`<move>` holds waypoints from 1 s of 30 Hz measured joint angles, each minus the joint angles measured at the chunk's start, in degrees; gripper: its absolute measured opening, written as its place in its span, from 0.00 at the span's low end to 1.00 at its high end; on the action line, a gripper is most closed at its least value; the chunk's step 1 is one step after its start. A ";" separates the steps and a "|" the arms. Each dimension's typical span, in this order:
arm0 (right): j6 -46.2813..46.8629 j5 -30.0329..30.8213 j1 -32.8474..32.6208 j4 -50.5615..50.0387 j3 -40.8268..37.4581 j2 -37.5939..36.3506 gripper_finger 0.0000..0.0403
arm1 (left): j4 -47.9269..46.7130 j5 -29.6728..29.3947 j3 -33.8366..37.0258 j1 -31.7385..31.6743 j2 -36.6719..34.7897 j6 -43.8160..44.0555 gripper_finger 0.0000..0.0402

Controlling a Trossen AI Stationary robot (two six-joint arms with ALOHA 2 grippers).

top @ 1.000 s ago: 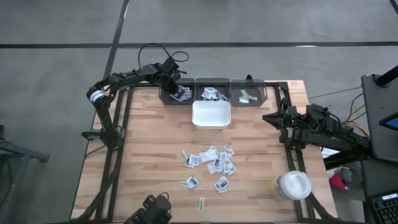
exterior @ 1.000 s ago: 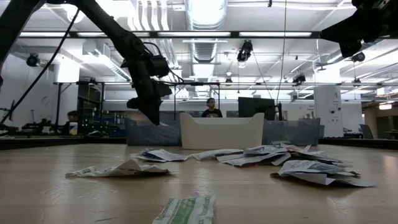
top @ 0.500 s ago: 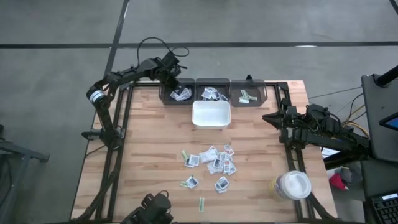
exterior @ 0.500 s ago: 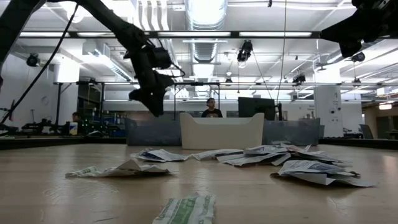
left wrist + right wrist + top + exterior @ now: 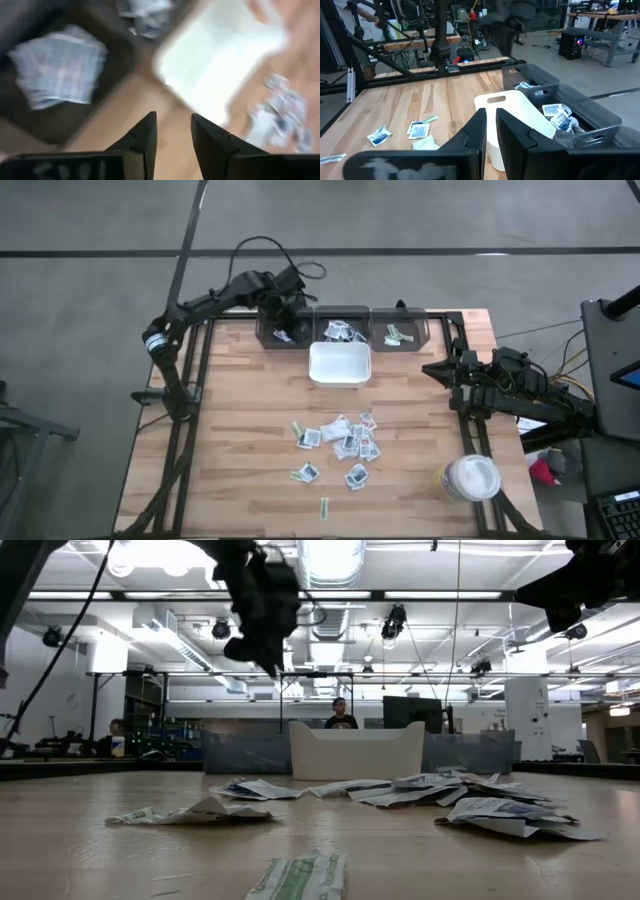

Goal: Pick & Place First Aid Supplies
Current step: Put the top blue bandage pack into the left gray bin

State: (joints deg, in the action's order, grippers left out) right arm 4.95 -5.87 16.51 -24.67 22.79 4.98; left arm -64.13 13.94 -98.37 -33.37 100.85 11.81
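The first aid supplies [image 5: 340, 442] lie in a loose pile of small flat packets at the table's middle, with a few more apart toward the near edge [image 5: 300, 875]. More packets lie in three dark bins [image 5: 343, 330] along the far edge. My left gripper [image 5: 172, 132] hangs open and empty, high above the left bin [image 5: 283, 333], which holds blue-striped packets [image 5: 57, 70]. In the low view my left gripper [image 5: 270, 660] is well above the table. My right gripper [image 5: 490, 125] waits by the table's right edge, its fingers nearly together with nothing between them.
A white square tray [image 5: 340, 363] stands just in front of the bins. A round white-lidded jar [image 5: 470, 478] stands at the near right corner. Bare wood lies left of the pile. People show in the room beyond the far edge [image 5: 340, 715].
My left gripper has risen from low inside the left bin to well above it, drifting a little toward the table's right edge and tipping less steeply downward. The right arm has kept still.
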 joint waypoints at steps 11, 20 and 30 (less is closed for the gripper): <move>0.00 0.00 0.00 0.00 0.02 0.01 0.10 | 0.02 0.27 0.04 20.45 -2.85 14.51 0.28; 0.00 0.00 0.00 0.00 0.02 0.02 0.10 | 4.16 -5.36 1.09 34.61 -2.46 27.75 0.28; 0.00 0.00 0.00 0.00 0.01 0.02 0.10 | 24.18 -13.95 7.57 42.32 -2.00 28.78 0.28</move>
State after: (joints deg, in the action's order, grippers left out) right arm 4.95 -5.87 16.51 -24.67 22.80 4.99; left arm -39.95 0.00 -90.79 8.95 98.85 40.59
